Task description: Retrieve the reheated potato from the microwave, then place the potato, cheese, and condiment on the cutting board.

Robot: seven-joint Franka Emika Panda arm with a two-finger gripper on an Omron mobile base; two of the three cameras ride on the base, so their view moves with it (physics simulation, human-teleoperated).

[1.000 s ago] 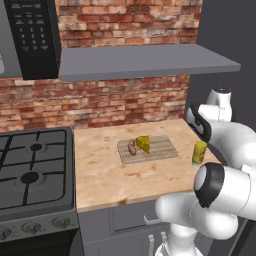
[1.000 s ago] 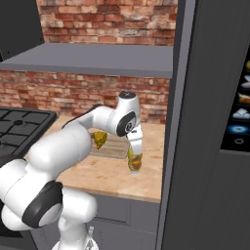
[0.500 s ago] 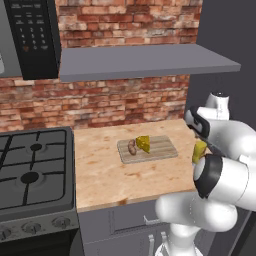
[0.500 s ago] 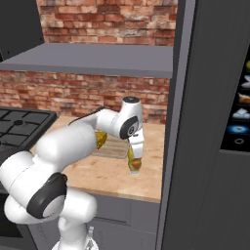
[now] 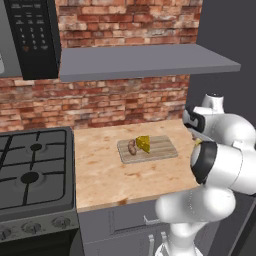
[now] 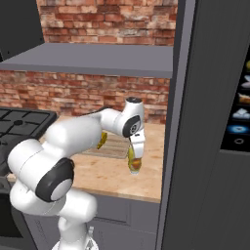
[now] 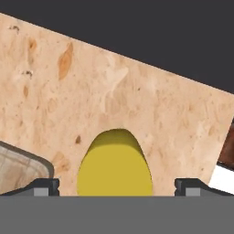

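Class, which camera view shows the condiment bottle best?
The hand view: the bottle sits large and unobstructed between the fingertips. The right base view shows it partly covered by the gripper; the left base view gives a yellow sliver.

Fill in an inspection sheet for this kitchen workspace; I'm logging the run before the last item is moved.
Surface: speckled beige stone counter, beside a dark gas hob.
Job's things: small brown oval potato and yellow cheese wedge lie on the striped light-wood cutting board; yellow cylindrical condiment bottle stands on the counter, off the board; dark microwave hangs upper left.
Clutter: nothing seen.
Grippers: tool open, fingers either side of the bottle, not closed on it.
Cables: nothing seen.
Surroundings: red brick wall, grey shelf, tall dark cabinet.
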